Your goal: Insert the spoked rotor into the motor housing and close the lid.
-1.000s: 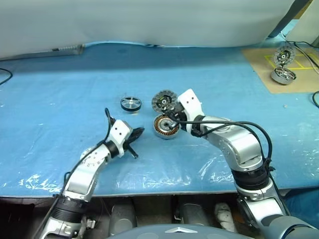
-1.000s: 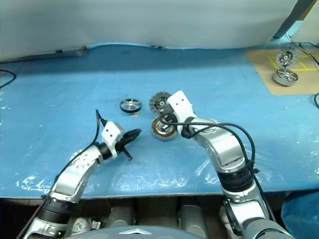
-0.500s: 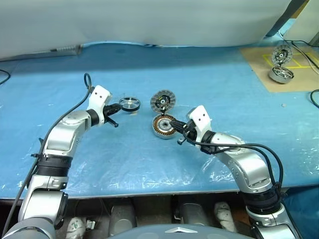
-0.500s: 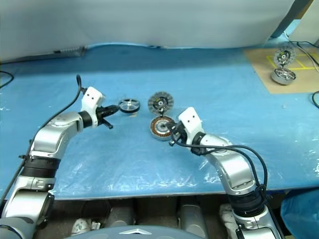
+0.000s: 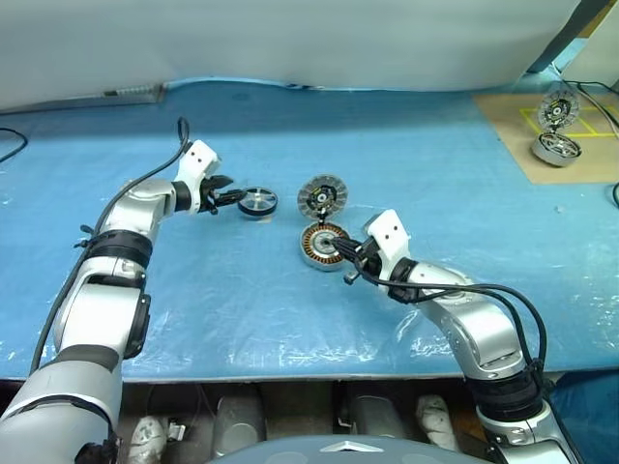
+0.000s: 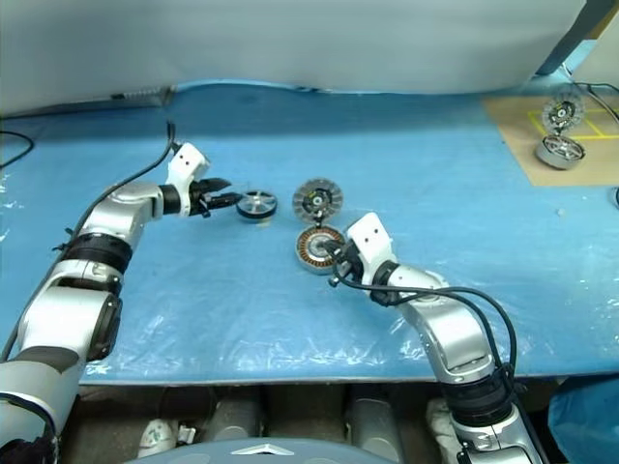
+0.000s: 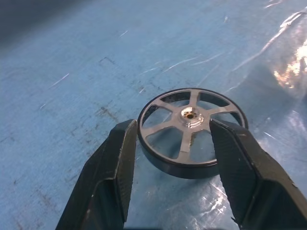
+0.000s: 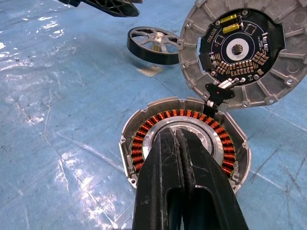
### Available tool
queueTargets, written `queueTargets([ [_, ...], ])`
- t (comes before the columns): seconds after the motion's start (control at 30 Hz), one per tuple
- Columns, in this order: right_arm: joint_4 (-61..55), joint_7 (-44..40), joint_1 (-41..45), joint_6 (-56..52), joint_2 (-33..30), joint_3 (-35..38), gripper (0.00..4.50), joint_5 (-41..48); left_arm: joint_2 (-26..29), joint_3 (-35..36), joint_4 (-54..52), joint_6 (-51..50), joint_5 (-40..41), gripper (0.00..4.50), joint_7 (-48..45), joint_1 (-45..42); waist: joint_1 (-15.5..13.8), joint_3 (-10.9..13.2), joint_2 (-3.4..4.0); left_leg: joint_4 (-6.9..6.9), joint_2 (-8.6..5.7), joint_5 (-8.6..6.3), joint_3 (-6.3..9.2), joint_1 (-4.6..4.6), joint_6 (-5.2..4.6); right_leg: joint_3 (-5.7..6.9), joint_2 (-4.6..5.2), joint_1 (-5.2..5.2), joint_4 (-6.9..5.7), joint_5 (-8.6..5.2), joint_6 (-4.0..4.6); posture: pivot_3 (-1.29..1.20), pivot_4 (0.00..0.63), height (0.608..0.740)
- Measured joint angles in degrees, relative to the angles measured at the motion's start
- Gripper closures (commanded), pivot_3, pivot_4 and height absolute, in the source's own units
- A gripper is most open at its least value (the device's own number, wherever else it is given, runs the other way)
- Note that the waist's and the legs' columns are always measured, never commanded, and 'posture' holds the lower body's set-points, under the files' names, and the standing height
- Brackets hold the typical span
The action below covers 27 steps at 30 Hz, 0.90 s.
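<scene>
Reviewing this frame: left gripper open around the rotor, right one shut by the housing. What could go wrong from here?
1. The left gripper straddles the spoked rotor with gaps on both sides; an uneven close may push the rotor sideways over the blue sheet.
2. The shut right gripper sits over the motor housing; unless it withdraws, it may block insertion.
3. The lid stands open, tilted up by the housing; a passing arm might knock it shut early.

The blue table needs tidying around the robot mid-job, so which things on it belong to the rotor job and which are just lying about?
Part of the job:
- spoked rotor, between the open left gripper's fingers
- motor housing, copper coils showing, shut right gripper over it
- lid, standing open at the housing's edge

Lying about:
- similar motor unit on the tan cardboard
- cable at the table's edge
</scene>
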<state>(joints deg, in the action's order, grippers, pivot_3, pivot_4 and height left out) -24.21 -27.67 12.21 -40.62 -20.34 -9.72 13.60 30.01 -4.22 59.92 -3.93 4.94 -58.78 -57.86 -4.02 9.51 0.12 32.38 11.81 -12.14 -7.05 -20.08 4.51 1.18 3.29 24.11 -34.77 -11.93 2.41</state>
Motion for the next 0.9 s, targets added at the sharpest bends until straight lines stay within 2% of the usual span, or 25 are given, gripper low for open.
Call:
queueTargets([
  [0.23, 0.0, 1.3, -1.0, 0.1, 0.4, 0.0, 4.50, 0.0, -1.5, 0.0, 10.0, 8.0, -4.2, 1.95, -1.5, -4.5, -0.4, 0.0, -0.04, 0.00, 0.00, 0.00, 0.00, -0.01, 0.00, 0.01, 0.02, -0.02, 0.00, 0.01, -0.02, 0.00, 0.150, 0.740],
  [0.33, 0.0, 1.7, -1.0, 0.1, 0.6, 0.0, 4.50, 0.0, -2.4, 0.0, 12.5, 8.0, -5.8, 1.42, -1.5, -6.1, -0.5, 0.0, -0.07, 0.00, 0.00, 0.00, 0.01, -0.01, 0.00, 0.02, 0.02, -0.02, 0.00, 0.01, -0.02, 0.00, 0.150, 0.740],
  [0.43, 0.0, 2.0, -1.0, 0.1, 0.8, 0.0, 4.50, 0.0, -3.5, 0.0, 13.6, 8.3, -7.2, 0.46, -0.5, -7.2, -0.5, 0.1, -0.13, 0.00, -0.01, 0.00, 0.01, -0.02, 0.00, 0.02, 0.02, -0.02, 0.00, 0.01, -0.03, 0.00, 0.150, 0.740],
  [0.67, 0.0, 2.7, -1.1, 0.1, 0.8, 0.0, 4.50, 0.0, -5.2, -0.2, 14.7, 9.1, -10.1, 0.46, 2.4, -7.7, -0.5, 0.1, -0.19, 0.00, -0.01, 0.00, 0.01, -0.02, 0.01, 0.02, 0.02, -0.02, 0.00, 0.02, -0.04, 0.00, 0.150, 0.740],
  [0.9, 0.0, 2.9, -1.1, 0.1, 0.8, 0.0, 4.50, -0.1, -7.8, -0.3, 16.1, 9.1, -13.0, 0.46, 9.4, -7.7, -0.6, 0.2, -0.27, 0.01, -0.01, 0.00, 0.03, -0.03, 0.00, 0.03, 0.02, -0.02, 0.00, 0.02, -0.04, 0.00, 0.150, 0.740],
])
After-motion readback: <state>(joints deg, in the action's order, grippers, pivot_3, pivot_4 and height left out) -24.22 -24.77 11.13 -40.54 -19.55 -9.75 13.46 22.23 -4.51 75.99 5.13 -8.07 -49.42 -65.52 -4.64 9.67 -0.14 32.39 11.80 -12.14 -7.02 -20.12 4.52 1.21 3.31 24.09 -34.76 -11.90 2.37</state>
